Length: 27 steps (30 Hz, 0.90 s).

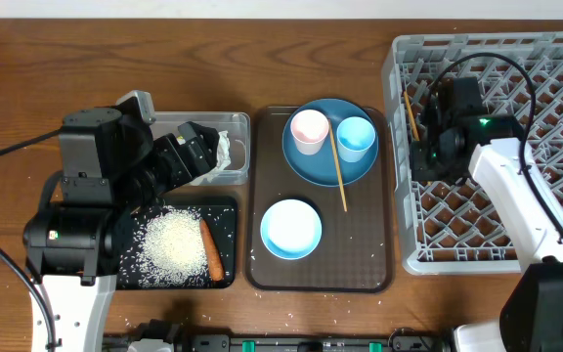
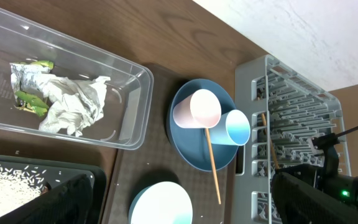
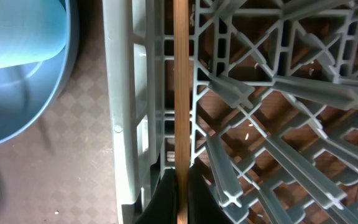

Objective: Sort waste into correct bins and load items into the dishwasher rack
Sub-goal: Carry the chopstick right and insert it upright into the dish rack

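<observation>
The crumpled wrapper (image 2: 61,99) lies in the clear tub (image 1: 233,122). Rice (image 1: 174,244) and the carrot (image 1: 211,249) lie in the black tray (image 1: 225,210). The pink cup (image 1: 309,130) and light-blue cup (image 1: 356,137) lie on the dark-blue plate (image 1: 311,166). One chopstick (image 1: 338,166) rests across the plate. The bowl (image 1: 290,228) stands in front of it. My left gripper (image 2: 182,186) is open and empty above the tub and black tray. My right gripper (image 3: 179,193) is shut on the other chopstick (image 3: 181,93), just inside the left wall of the grey rack (image 1: 516,98).
The plate, cups and bowl sit on a brown serving tray (image 1: 360,254) between the bins and the rack. Loose rice grains are scattered in the black tray near the front left. My right arm's cable loops over the rack.
</observation>
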Tool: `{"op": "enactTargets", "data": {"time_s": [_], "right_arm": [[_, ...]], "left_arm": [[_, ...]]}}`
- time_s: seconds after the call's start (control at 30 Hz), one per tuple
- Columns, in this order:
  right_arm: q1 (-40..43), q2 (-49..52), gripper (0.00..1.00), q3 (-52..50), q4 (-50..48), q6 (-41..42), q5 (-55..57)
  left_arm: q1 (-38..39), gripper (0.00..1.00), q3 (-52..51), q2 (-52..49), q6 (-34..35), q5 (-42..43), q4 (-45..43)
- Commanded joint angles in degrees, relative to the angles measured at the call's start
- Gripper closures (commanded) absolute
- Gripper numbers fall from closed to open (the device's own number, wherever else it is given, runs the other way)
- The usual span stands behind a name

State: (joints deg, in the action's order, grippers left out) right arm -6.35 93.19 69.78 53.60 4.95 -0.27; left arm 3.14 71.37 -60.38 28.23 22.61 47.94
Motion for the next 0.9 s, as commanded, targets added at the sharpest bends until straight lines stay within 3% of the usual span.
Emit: {"op": "enactTargets", "data": {"time_s": [0.0, 0.3, 0.57, 0.87], "right_arm": [[0.3, 0.5, 0.99, -0.7, -0.6, -0.7, -1.4], [0.3, 0.5, 0.98, -0.7, -1.0, 0.6, -1.9], [0.3, 0.5, 0.75, -0.7, -0.9, 0.6, -1.9], [0.3, 0.5, 0.73, -0.7, -0.9, 1.5, -2.0]], "left_arm": [[-0.2, 0.06, 1.1, 0.2, -0.8, 0.7, -0.1], [-0.2, 0.06, 1.1, 0.2, -0.8, 0.7, -0.1], [-0.2, 0.06, 1.1, 0.2, -0.8, 0.7, -0.1], [-0.2, 0.06, 1.1, 0.2, -0.8, 0.7, -0.1]]}}
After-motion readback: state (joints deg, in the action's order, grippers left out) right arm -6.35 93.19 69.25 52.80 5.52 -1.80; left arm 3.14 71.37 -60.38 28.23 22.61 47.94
